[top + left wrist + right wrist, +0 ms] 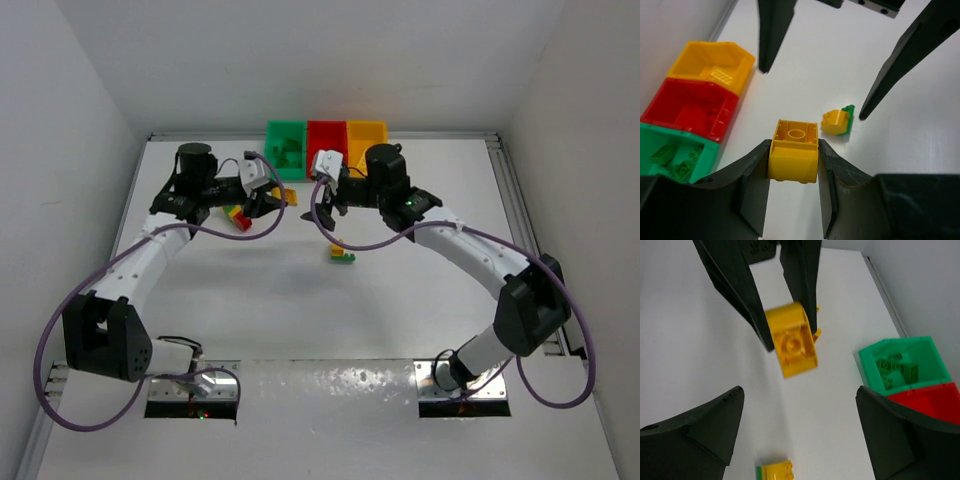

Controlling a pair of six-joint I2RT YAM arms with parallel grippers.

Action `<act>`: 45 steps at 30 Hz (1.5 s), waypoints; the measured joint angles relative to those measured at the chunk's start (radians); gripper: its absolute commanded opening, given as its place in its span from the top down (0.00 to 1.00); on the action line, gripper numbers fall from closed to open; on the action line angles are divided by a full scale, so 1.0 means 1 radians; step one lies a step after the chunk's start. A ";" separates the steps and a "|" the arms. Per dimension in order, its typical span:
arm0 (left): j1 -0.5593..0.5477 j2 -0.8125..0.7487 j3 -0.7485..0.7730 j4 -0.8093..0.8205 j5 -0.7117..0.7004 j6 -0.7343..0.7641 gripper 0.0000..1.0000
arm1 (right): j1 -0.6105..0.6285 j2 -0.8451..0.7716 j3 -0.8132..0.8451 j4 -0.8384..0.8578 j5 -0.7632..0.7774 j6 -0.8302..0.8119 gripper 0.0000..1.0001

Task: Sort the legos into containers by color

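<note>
Now my left fingers (pixel 752 172) clench a yellow brick (pixel 793 157); my right fingers (pixel 705 425) hang released, empty. Next, I reckon: carry it to the yellow bin (pixel 700 55) ahead-right of my fingertips, then drop.

There are three bins: one green bin (pixel 276 130), one red bin (pixel 326 135) and one yellow bin (pixel 366 135). In the green bin lie several green bricks (pixel 895 371), too jumbled for counting. Outside the green bin are one single yellow brick (pixel 793 157), one yellow-and-green pair (pixel 837 121), and one small mixed heap (pixel 237 215).
</note>
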 measured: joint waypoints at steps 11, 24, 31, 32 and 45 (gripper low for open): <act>-0.043 -0.033 0.000 -0.105 0.033 -0.006 1.00 | 0.069 0.077 0.060 -0.054 -0.059 -0.072 0.27; -0.050 -0.037 0.009 -0.145 0.044 0.007 1.00 | 0.075 0.103 0.095 -0.113 -0.072 -0.057 0.97; -0.056 -0.038 0.010 -0.104 -0.035 -0.119 0.00 | 0.080 0.103 0.095 -0.088 0.020 0.010 1.00; -0.058 -0.038 0.010 -0.092 -0.058 -0.150 0.00 | 0.079 0.104 0.095 -0.081 0.043 0.021 1.00; -0.062 -0.044 -0.066 -0.019 -0.625 -0.539 0.00 | -0.243 0.569 0.573 -0.062 0.523 0.465 1.00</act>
